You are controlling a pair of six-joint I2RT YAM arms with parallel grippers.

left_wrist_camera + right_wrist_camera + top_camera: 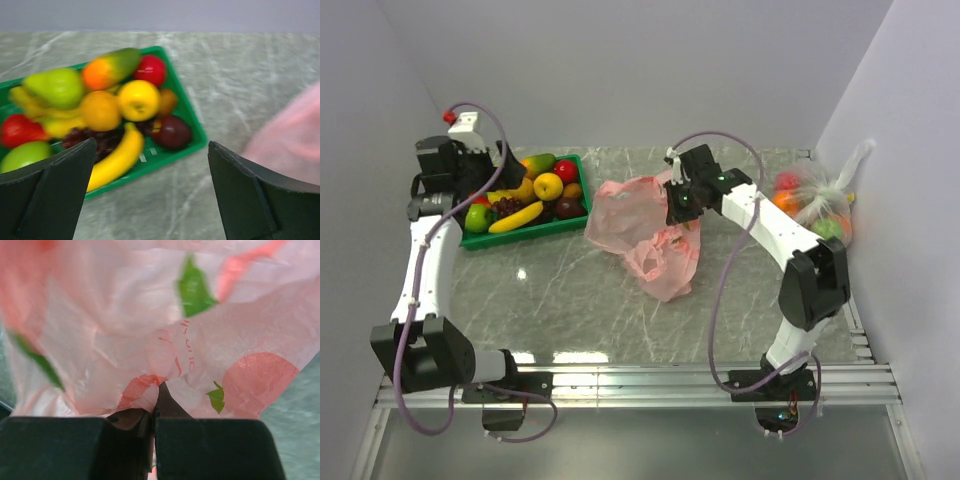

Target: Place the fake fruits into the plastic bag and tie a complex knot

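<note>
Blurred fake fruits (137, 100), plastic bag (295, 140) edge-cropped

I am working in what looks like a robotics lab cell. Plain pale panels (620, 70) are boxing in a marble-patterned desk (570, 300). My left arm (425, 270) and right arm (775, 230) are sitting bolted to an aluminium rail (650, 383), purple cables (718, 300) looping loose. Glossy fake fruits (548, 186) are lying staged in a green tray (545, 230).

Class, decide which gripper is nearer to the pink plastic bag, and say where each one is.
Right. The right gripper is shut on the pink plastic bag, pinching its film. The left gripper hangs open near the green tray of fake fruits, apart from the bag.
</note>
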